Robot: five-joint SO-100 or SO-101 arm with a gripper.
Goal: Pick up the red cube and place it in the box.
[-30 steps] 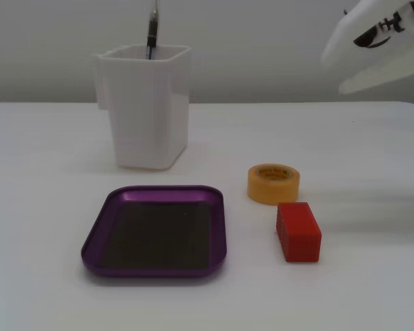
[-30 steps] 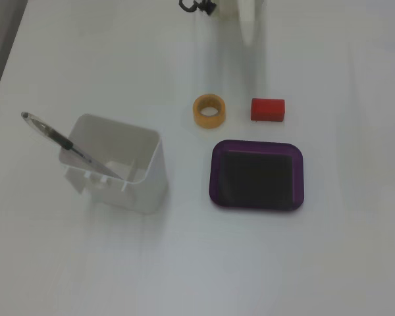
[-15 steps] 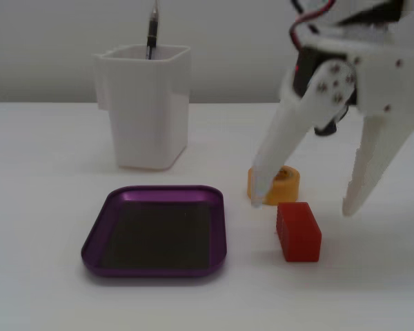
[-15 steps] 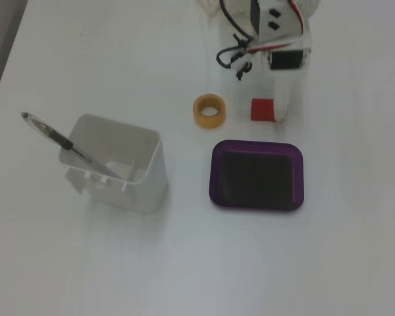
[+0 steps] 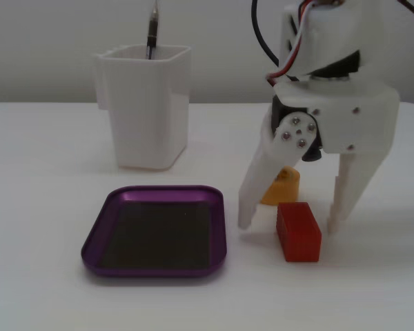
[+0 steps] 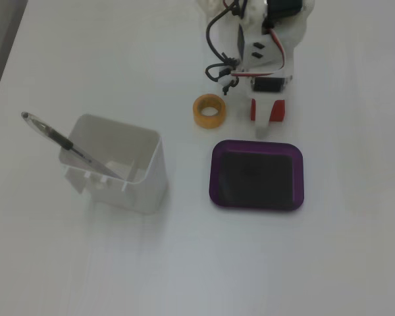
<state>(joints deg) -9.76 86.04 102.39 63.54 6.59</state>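
Gripper (image 5: 290,224): you are straddling the cube (image 5: 299,232) with the jaws spread wide, one finger on each side, neither seeming to touch, so closing should pinch it.
Cube: lying on the table (image 5: 48,138), just right of the box (image 5: 156,231) in the low fixed view.
Box: sitting empty, rim apart from the cube.
Tape (image 6: 210,110): lying just beyond the cube, half hidden by a finger; you are risking a brush against it.
Cup (image 5: 145,103) with pen (image 5: 152,31): standing well apart, blocking nothing.
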